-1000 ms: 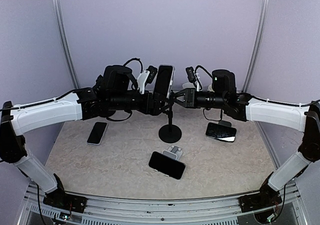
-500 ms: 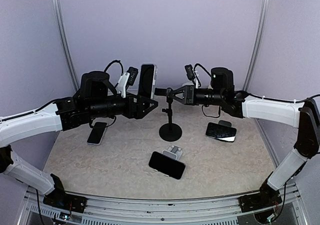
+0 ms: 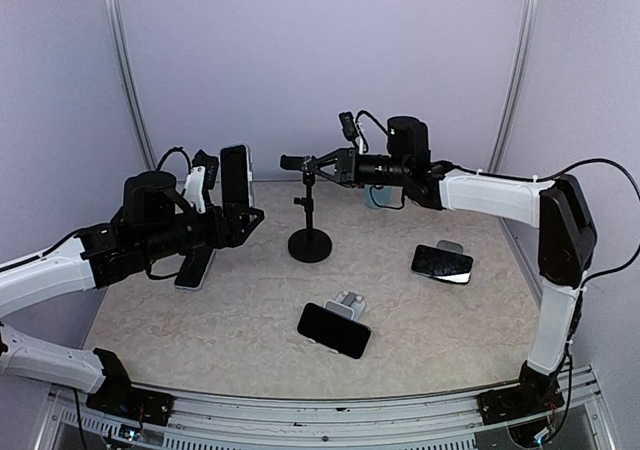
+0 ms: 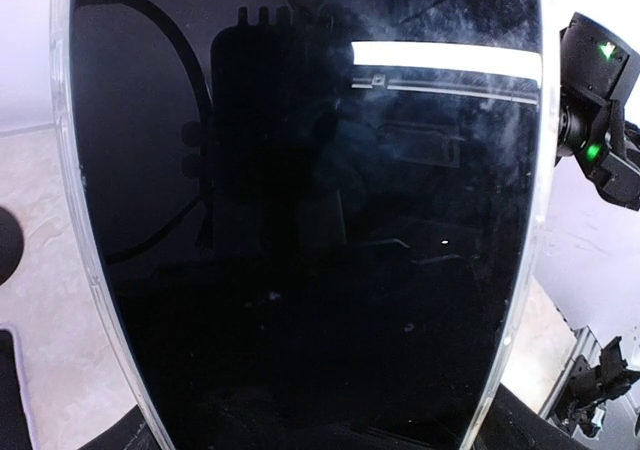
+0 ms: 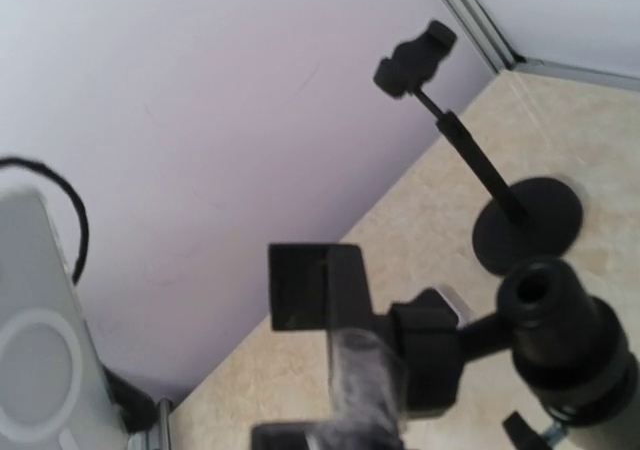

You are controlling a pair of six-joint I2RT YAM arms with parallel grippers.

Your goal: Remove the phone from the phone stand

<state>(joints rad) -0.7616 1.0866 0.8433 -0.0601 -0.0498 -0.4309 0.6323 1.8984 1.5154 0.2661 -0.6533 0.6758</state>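
Black phone [image 3: 236, 177] upright in the air, left of centre, well apart from slim black round-based stand [image 3: 309, 243] upright mid-frame.

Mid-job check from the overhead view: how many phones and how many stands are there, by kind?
Phones: 4 (held phone, flat phone, centre phone, right phone)
Tall stands: 2 (centre tall stand, left tall stand)
Small stands: 2 (centre small stand, right small stand)
Total: 8
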